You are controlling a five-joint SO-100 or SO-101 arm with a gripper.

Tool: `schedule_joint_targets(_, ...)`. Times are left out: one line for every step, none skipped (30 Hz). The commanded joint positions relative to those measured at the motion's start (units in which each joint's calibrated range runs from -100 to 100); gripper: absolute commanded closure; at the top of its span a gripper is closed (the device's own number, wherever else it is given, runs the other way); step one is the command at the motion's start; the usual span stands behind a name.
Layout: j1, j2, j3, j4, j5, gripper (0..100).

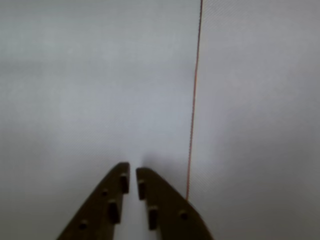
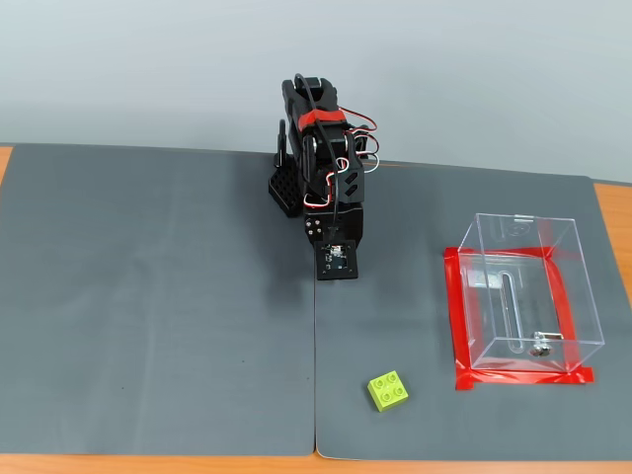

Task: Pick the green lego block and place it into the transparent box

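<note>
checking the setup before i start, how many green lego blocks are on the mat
1. The green lego block lies on the grey mat near its front edge in the fixed view, left of the transparent box and outside it. None looks hidden.

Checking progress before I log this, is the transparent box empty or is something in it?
Not empty: the transparent box has a small metallic item in it; the green lego block lies outside.
</note>
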Motion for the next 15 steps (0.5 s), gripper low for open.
schedule_joint_targets(0.1,-0.2,-3.6,0.2,-0.2,98)
schedule_joint_targets(-0.2,-0.2,-3.6,0.2,0.1,98)
schedule_joint_targets(-0.2,-0.2,-3.6,0.2,0.1,98)
schedule_joint_targets(-0.2,-0.2,-3.6,0.2,0.1,98)
schedule_joint_targets(-0.2,-0.2,-3.6,0.2,0.1,98)
schedule_joint_targets(-0.2,-0.2,-3.6,0.2,0.2,98)
schedule_joint_targets(-0.2,-0.2,-3.6,0.2,0.2,98)
schedule_joint_targets(-0.2,-0.2,-3.6,0.2,0.2,98)
schedule_joint_targets(-0.2,-0.2,-3.6,0.2,0.2,98)
schedule_joint_targets(-0.2,-0.2,-3.6,0.2,0.2,98)
schedule_joint_targets(-0.2,-0.2,-3.6,0.2,0.2,98)
schedule_joint_targets(-0.2,-0.2,-3.6,0.2,0.2,98)
schedule_joint_targets(-0.2,-0.1,-3.6,0.2,0.2,98)
schedule_joint_targets(0.0,0.3,-3.6,0.0,0.2,98)
schedule_joint_targets(-0.1,0.6,-3.7,-0.2,0.2,98)
